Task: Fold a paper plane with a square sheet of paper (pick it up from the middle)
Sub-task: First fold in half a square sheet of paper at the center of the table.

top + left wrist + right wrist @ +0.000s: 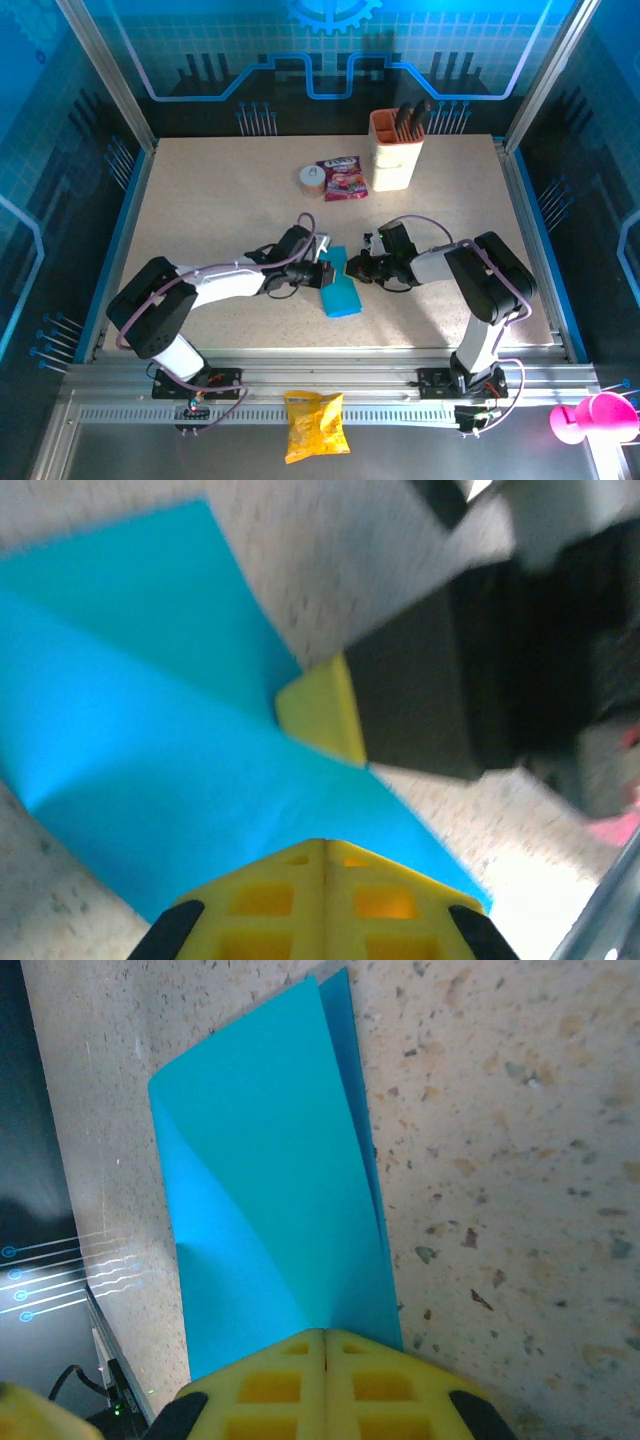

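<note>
The square sheet of paper (340, 292) is bright cyan and lies folded over on itself in the middle of the table, between the two arms. My left gripper (326, 272) comes in from the left and is shut over the sheet's left side. In the left wrist view its yellow fingertips (325, 848) meet on the cyan sheet (150, 750), with the other gripper's yellow finger (320, 712) just beyond. My right gripper (352, 268) reaches in from the right. Its jaws (325, 1336) are shut on the sheet (265, 1190), which spreads away over the speckled table.
A beige holder cup (395, 152) with black tools stands at the back. A pink-red snack packet (342, 178) and a small tape roll (312, 178) lie left of it. A yellow snack bag (315, 425) rests on the front rail, and a pink object (590, 418) sits at the bottom right.
</note>
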`<state>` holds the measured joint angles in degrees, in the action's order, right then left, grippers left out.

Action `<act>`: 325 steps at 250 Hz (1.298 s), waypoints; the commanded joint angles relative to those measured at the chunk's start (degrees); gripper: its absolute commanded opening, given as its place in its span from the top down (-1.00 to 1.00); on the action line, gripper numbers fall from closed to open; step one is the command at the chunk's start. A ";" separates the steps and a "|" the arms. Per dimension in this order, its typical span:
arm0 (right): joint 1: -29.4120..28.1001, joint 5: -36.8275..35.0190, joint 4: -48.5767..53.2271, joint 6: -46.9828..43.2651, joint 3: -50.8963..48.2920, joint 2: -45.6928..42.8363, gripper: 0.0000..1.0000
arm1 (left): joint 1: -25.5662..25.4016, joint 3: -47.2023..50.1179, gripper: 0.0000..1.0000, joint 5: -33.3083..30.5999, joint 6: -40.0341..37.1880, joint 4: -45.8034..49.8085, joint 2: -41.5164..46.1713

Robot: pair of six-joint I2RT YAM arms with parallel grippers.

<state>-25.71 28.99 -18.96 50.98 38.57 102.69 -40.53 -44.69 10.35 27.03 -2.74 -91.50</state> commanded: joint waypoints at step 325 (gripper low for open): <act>0.84 -5.82 11.36 -5.18 -0.41 -8.31 1.00 | -3.24 4.52 1.00 -4.64 -3.09 0.97 -7.29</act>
<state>-25.21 28.29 -16.97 49.58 38.26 100.86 -43.20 -40.77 6.42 26.46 -6.09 -95.74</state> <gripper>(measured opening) 0.049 0.056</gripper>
